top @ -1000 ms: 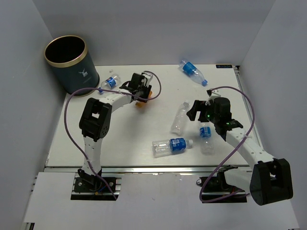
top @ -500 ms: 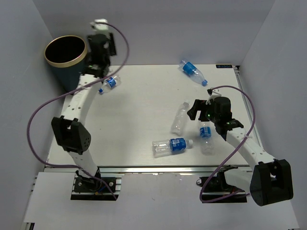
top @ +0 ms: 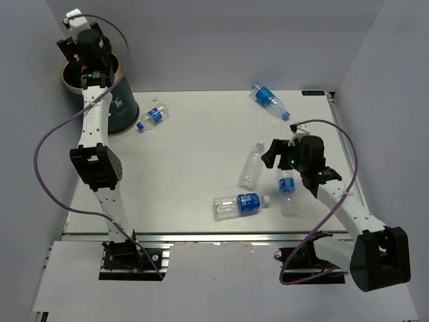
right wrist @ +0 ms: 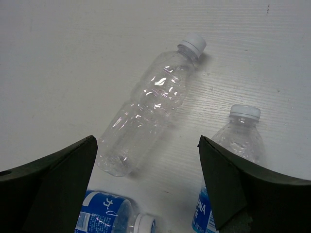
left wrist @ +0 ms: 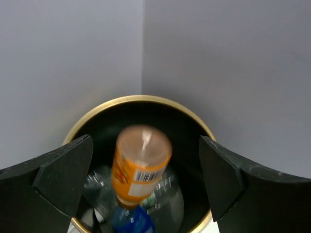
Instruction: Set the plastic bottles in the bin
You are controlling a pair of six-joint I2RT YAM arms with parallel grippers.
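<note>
My left gripper hangs open over the dark teal bin at the back left. In the left wrist view an orange-labelled bottle, blurred, is loose between the wide-apart fingers, inside the gold rim. Below it lie a blue bottle and a clear one. My right gripper is open above the unlabelled clear bottle and holds nothing. Near it lie two blue-labelled bottles.
A small blue-labelled bottle lies right of the bin's base. Another blue one lies at the back right. One more lies at mid front, next to the bottle under my right arm. Grey walls close in the table.
My left arm swung from the table's middle up to the bin with the orange bottle, then opened, and the bottle is dropping in. The right arm has not moved.
</note>
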